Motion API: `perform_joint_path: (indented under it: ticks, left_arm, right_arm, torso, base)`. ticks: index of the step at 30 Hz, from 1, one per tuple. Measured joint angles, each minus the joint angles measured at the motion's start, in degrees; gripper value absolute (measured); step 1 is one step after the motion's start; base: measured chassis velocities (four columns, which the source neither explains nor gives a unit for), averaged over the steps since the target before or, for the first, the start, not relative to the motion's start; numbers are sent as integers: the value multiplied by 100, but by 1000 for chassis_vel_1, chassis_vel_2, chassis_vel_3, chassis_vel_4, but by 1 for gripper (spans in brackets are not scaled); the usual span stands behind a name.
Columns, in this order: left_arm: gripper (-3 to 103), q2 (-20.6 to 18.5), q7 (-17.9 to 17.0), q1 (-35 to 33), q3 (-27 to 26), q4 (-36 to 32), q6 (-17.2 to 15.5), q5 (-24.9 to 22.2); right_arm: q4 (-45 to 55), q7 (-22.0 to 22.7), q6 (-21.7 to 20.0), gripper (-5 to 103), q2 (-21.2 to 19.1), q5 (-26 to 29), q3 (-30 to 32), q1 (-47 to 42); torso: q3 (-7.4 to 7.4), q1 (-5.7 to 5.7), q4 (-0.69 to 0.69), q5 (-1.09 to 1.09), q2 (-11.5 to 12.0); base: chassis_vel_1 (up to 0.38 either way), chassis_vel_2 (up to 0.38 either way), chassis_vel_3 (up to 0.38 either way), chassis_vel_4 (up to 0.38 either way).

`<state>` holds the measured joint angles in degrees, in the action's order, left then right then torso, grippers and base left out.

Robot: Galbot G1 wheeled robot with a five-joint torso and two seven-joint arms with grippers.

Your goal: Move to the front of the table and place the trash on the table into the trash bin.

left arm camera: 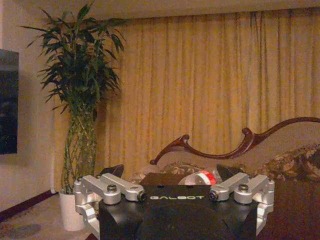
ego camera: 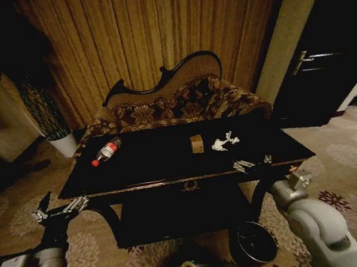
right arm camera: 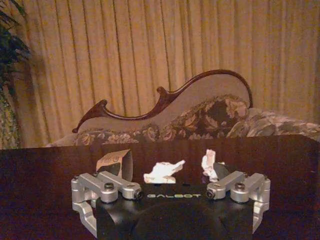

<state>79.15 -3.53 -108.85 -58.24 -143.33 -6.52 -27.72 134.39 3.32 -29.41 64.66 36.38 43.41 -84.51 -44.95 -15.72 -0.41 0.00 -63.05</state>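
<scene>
The right pincer [ego camera: 252,162] hovers over the front edge of the bench [ego camera: 150,167], on its right half, with its fingers spread and nothing between them. In the right wrist view the same pincer [right arm camera: 170,172] points across the dark bench top toward the crumpled white wrapper [right arm camera: 164,171], which lies just ahead of it, with the small tan box [right arm camera: 115,162] a little to one side. From the head view the wrapper [ego camera: 224,142] and the box [ego camera: 197,143] sit close together near the middle right of the bench, and the plastic bottle [ego camera: 106,151] with its red cap lies on its side well apart from them, near the far left corner. The left pincer [ego camera: 58,210] hangs off the left front corner of the bench, over the carpet, fingers spread and empty; its wrist view shows the pincer [left arm camera: 170,172] facing the bottle's red-and-white label. The trash bin [ego camera: 256,242] stands on the floor under the right front of the bench, just beside the right arm. Behind the bench stands a floral sofa [ego camera: 175,104], and a potted plant [ego camera: 48,118] stands to its left.
</scene>
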Motion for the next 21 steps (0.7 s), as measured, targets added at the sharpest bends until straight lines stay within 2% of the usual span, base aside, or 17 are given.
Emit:
perform_joint_path:
  ticks: [9,21]
  left_arm:
    - [100,16,-8,25,50,0,-72,47]
    - [100,35,-91,50,86,4,-134,102]
  right_arm:
    - [-795,84,-235,100,-563,358,-180,746]
    - [-1556,436,-462,100,-783,459,-1048,1646]
  torso:
    - [0,-1,-1,0,1]
    - [0,-1,0,0,1]
  base:
    - [0,0,0,0]
    - [0,0,0,0]
